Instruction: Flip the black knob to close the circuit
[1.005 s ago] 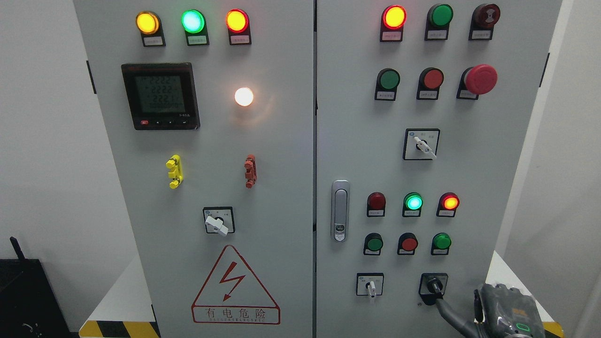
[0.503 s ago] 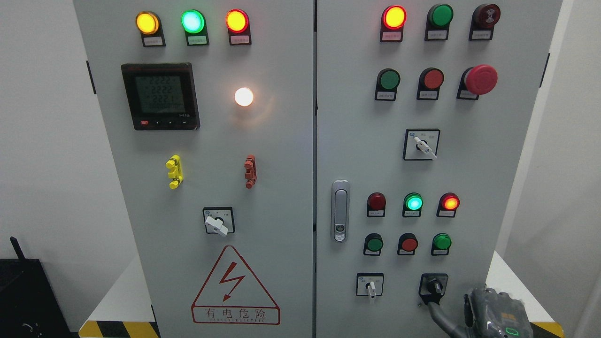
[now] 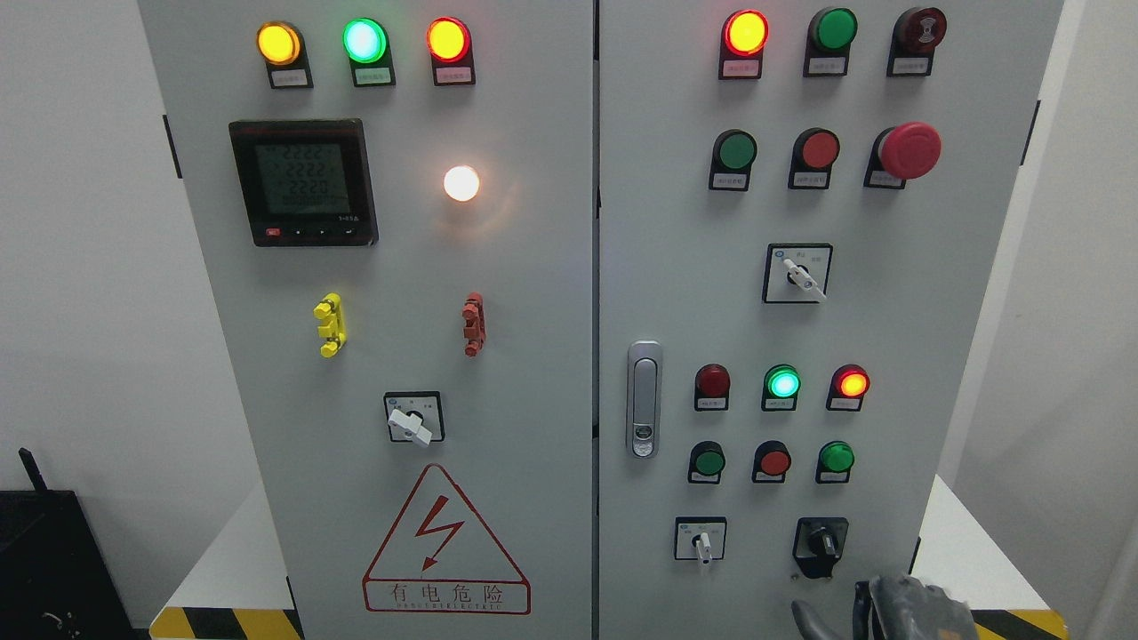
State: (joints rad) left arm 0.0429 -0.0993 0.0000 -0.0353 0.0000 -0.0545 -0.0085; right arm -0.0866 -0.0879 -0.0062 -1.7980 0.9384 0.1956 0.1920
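The black knob (image 3: 821, 540) sits on a black plate at the lower right of the right cabinet door, its handle pointing straight down. My right hand (image 3: 889, 609) shows only as a grey-black top at the bottom edge, below and right of the knob and clear of it. A dark finger (image 3: 811, 618) pokes up at the frame's bottom. My left hand is out of view.
A white selector switch (image 3: 703, 542) is left of the black knob. Three push buttons (image 3: 774, 461) and three indicator lamps (image 3: 783, 383) are above it. A door latch (image 3: 644, 398) is on the right door's left edge. A red mushroom button (image 3: 909, 149) is at the upper right.
My right hand has come off the black knob and dropped down toward the bottom edge. The knob's handle has turned from slanting down-right to pointing straight down.
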